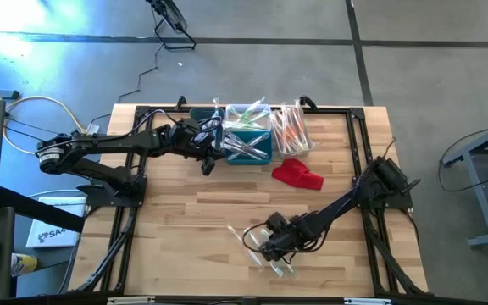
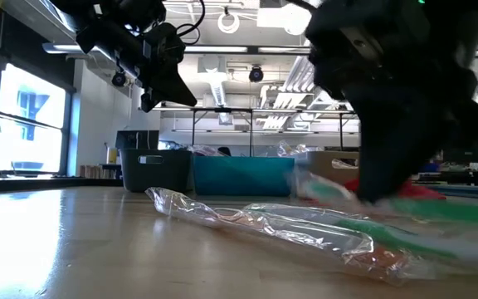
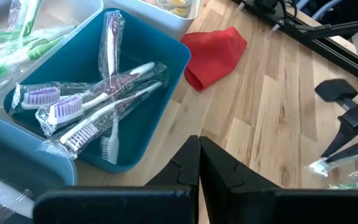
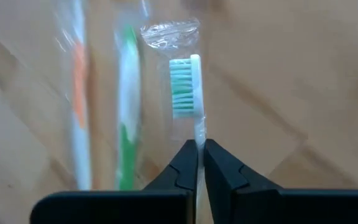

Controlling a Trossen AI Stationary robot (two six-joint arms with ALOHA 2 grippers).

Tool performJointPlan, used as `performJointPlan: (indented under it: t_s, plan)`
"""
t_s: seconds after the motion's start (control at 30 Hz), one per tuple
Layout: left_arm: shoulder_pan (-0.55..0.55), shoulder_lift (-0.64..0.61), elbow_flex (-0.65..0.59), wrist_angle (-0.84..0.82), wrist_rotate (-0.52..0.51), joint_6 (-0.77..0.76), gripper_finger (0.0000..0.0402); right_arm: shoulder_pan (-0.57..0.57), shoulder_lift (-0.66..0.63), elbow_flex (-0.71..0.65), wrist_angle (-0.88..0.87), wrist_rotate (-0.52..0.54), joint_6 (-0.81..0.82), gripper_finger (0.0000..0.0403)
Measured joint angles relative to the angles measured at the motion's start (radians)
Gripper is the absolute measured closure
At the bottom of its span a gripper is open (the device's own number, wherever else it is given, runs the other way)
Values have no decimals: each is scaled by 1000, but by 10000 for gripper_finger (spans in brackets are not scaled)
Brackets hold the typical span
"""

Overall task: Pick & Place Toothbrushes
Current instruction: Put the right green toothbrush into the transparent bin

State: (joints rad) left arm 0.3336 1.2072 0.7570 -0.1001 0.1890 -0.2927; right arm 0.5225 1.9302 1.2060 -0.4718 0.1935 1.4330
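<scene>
Here we see the right gripper (image 4: 199, 144) clamped on a wrapped green-bristled toothbrush (image 4: 189, 93), head pointing away from the wrist; the left gripper (image 3: 199, 142) is closed, empty.

Lab (concrete floor (image 1: 227, 21), exposed ceiling ducts (image 2: 222, 87))

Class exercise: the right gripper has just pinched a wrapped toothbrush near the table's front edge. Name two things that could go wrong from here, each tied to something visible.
1. The right gripper is shut on the toothbrush at its thin neck, through loose wrapper, so it might slip or swing when lifted.
2. Two more wrapped brushes lie close beside it; the lift could drag them.
</scene>
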Motion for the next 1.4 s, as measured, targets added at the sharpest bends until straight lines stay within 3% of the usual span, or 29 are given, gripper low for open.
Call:
performJointPlan:
  t_s: [0.37, 0.53, 0.77, 0.93, 1.17, 1.4]
  plan:
    - [0, 0, 0, -10, 2, 20, 401, -46, -244, 2, -145, 209, -77, 397]
    - [0, 0, 0, -13, 2, 30, 402, -61, -362, 2, -204, 358, -106, 398]
    - [0, 0, 0, -12, 2, 28, 402, -79, -488, 3, -182, 574, -189, 398]
    - [0, 0, 0, -9, 2, 26, 402, -106, -525, 4, -160, 654, -266, 398]
    - [0, 0, 0, -3, -5, -26, 402, -213, -529, 4, -109, 573, -429, 399]
    - [1, 0, 1, -1, -35, 26, 402, -467, -529, 3, 42, 278, -767, 399]
